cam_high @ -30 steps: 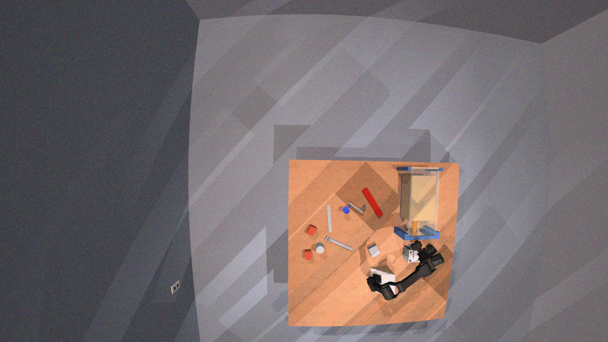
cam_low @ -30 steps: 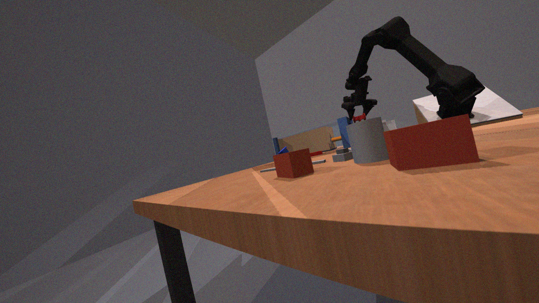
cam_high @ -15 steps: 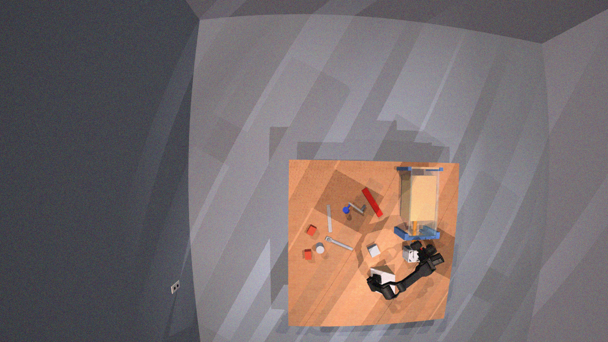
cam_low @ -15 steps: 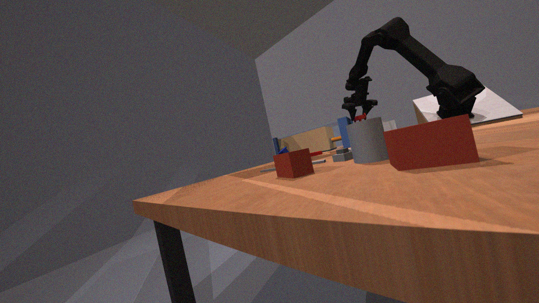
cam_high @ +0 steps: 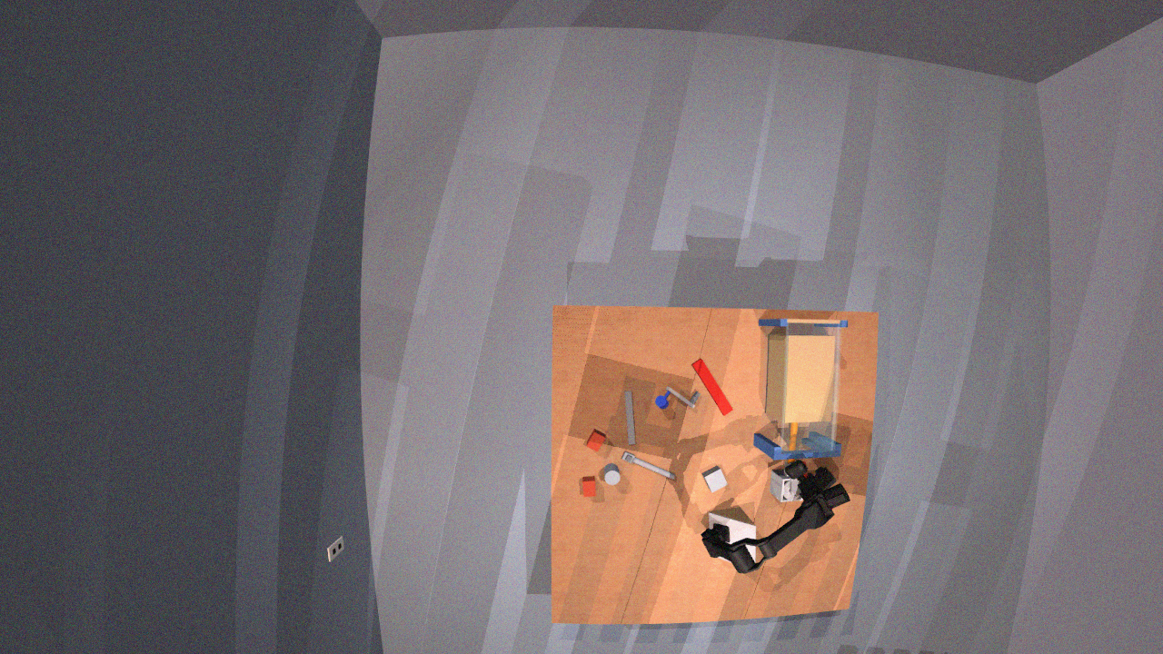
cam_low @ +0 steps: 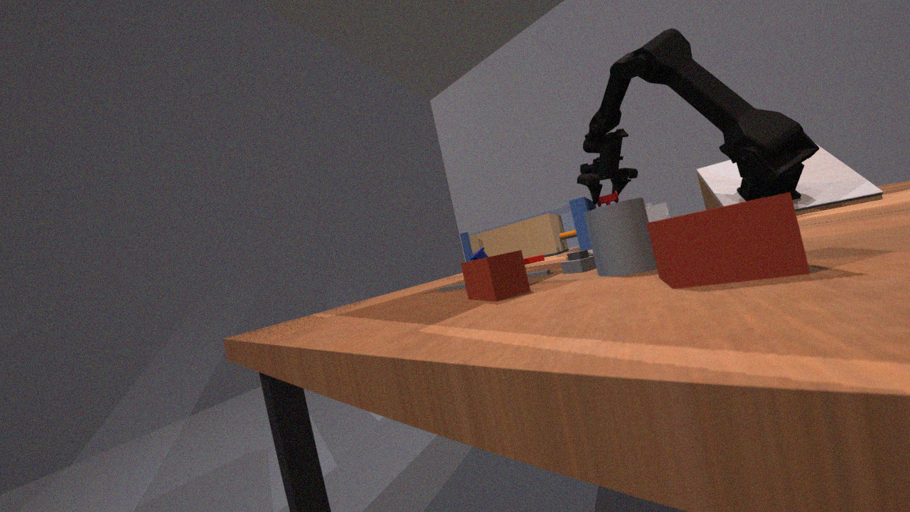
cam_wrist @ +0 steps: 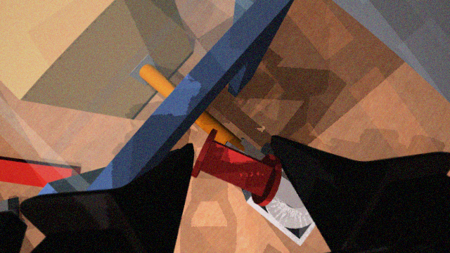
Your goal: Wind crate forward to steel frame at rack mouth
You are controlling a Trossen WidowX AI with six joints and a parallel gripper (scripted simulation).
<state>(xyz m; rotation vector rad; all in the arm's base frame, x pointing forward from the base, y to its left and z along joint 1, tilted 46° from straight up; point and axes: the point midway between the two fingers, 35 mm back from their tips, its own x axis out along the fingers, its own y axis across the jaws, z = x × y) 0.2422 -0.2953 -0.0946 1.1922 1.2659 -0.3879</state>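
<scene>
Crate of pale tan (cam_high: 810, 379) (cam_low: 518, 235) (cam_wrist: 53, 39) inside the clear-panelled cubby, well back from the blue steel frame (cam_high: 805, 455) (cam_low: 580, 222) (cam_wrist: 169, 112), and here's the black gripper (cam_high: 800, 481) (cam_low: 603, 195) (cam_wrist: 233, 143), clamped on a red spool-shaped grip (cam_low: 607, 199) (cam_wrist: 235, 166) near the winch!

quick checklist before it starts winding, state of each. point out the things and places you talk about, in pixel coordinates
1. Gripper (cam_high: 805, 480) (cam_low: 606, 198) (cam_wrist: 233, 143) shut on the red spool-shaped grip (cam_low: 607, 198) (cam_wrist: 239, 164): ok
2. Orange strap (cam_high: 793, 436) (cam_low: 567, 235) (cam_wrist: 157, 81) running from crate (cam_high: 811, 378) (cam_low: 518, 236) (cam_wrist: 105, 74) toward winch (cam_high: 782, 485) (cam_wrist: 290, 207): ok
3. Crate sitting flat: ok, as far as the exterior view shows
4. Crate front short of the blue frame (cam_high: 800, 454) (cam_low: 580, 222) (cam_wrist: 197, 91), with room to wind: ok
5. Square key fully down in the winch hole: cannot tell
</scene>
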